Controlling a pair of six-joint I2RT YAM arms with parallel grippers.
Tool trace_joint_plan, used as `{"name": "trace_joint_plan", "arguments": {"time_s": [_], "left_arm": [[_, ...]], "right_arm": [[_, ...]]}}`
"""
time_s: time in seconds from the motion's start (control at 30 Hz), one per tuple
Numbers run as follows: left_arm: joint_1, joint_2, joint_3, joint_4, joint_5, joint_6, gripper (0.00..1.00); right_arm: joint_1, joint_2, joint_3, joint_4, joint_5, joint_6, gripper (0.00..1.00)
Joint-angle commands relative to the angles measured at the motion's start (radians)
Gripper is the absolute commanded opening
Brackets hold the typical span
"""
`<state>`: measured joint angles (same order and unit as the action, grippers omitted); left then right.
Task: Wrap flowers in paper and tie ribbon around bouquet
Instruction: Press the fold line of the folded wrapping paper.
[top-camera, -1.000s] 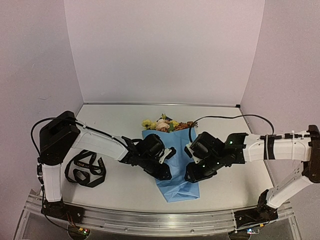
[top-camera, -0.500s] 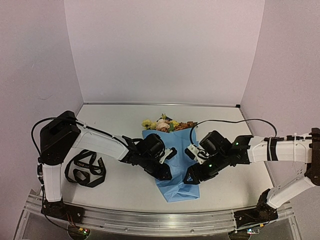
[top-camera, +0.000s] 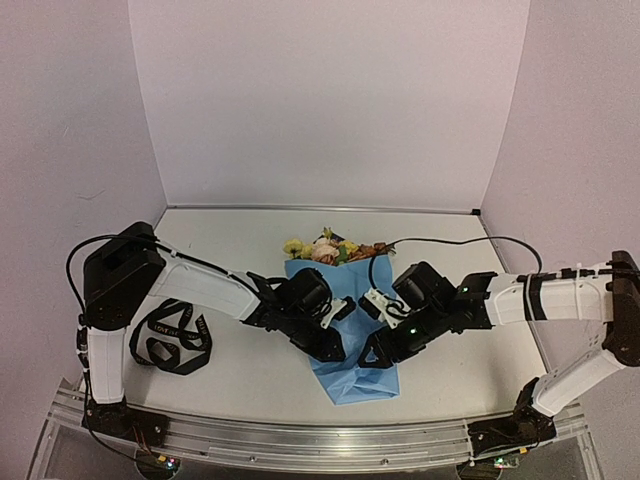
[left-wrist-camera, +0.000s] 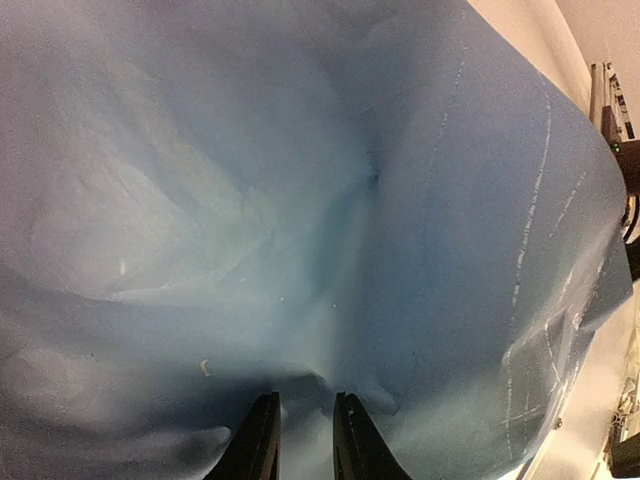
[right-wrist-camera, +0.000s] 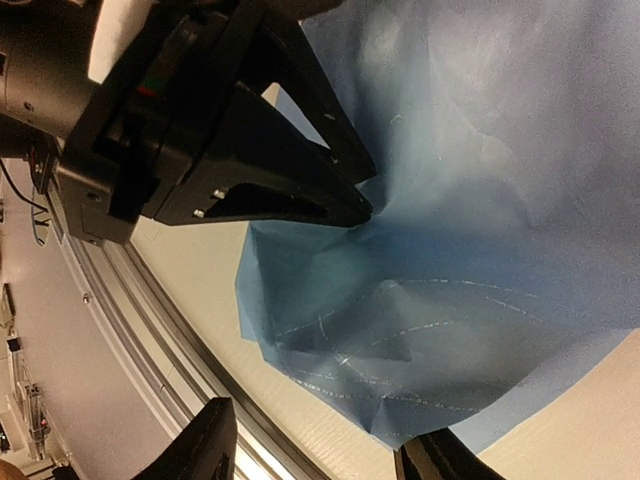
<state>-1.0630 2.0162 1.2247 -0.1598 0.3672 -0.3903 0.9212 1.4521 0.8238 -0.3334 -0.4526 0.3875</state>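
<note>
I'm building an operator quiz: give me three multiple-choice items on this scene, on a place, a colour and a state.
1. Where does the ribbon lie? A) on the table, left of the bouquet B) around the blooms C) on the back wall
2. What colour is the paper? A) red B) light blue C) green
3. How is the right gripper? A) shut on the ribbon B) shut on a stem C) open
Key: 1 A, it lies coiled at the table's left; 2 B, it is pale blue; 3 C, its fingers stand wide apart.

Pale lilac walls (top-camera: 330, 100) enclose a white, evenly lit table (top-camera: 230, 235).
</note>
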Motion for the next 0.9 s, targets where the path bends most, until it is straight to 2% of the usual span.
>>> {"name": "trace_joint_plan", "arguments": {"time_s": [0.0, 0.2, 0.5, 0.73, 0.87], "left_arm": [[0.006, 0.010, 0.047, -0.019, 0.012, 0.021, 0.20], [0.008, 0.014, 0.050, -0.020, 0.011, 0.021, 0.20], [0.008, 0.016, 0.055, -0.028, 0.017, 0.026, 0.19], [0.009, 0.022, 0.057, -0.029, 0.026, 0.030, 0.19], [0.010, 0.026, 0.060, -0.029, 0.030, 0.032, 0.19]], "right_arm": [[0.003, -0.029, -0.011, 0.004, 0.117, -0.031, 0.54], [0.003, -0.011, -0.013, -0.018, 0.145, -0.017, 0.56], [0.011, 0.037, -0.006, 0.099, 0.143, -0.004, 0.59], [0.014, 0.032, -0.044, 0.192, 0.136, 0.015, 0.59], [0.013, 0.047, -0.041, 0.204, 0.100, 0.046, 0.55]]}}
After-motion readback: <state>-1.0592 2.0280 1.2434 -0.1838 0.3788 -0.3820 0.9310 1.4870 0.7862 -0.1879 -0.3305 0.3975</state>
